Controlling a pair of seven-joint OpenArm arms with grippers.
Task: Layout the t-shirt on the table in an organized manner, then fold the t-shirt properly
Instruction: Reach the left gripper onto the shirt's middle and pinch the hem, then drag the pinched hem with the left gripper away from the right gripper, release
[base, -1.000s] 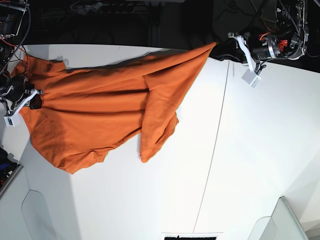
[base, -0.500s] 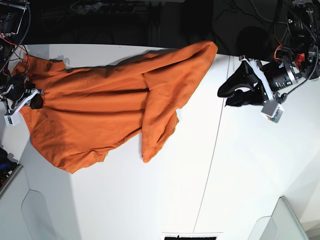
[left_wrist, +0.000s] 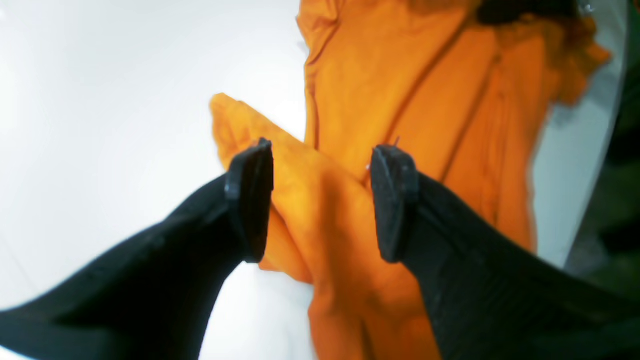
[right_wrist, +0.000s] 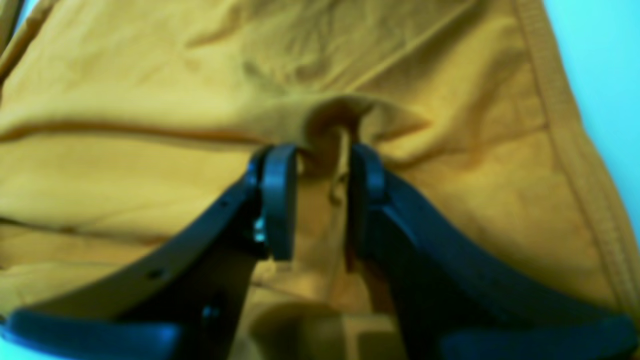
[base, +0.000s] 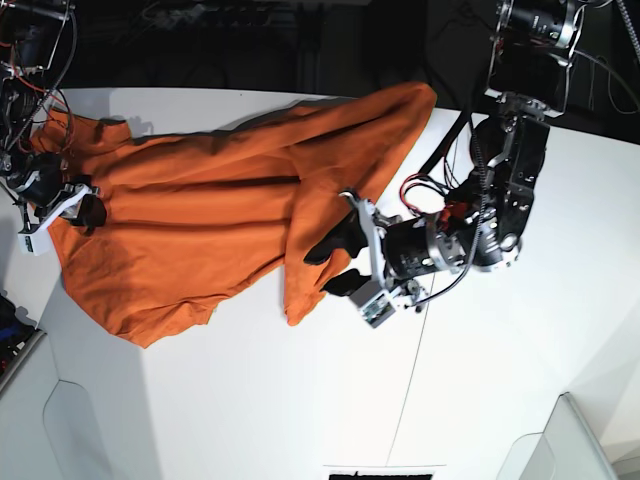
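Shirt bunched on the table; snag risk at both hands

The t-shirt (base: 200, 220), lying creased across the far left of the table (base: 300, 400), could be dragged into fresh folds if the left hand (left_wrist: 320, 200), parted wide over a flap, closes badly; the right hand (right_wrist: 315, 200) stands narrowly apart around a pinched ridge.

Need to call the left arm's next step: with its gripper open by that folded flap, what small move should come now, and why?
Probably ease the open left gripper down and close on the flap. In the left wrist view its fingers straddle a doubled-over fold of the t-shirt without gripping it, and that flap lies bunched on the table, so the shirt is not yet spread flat.
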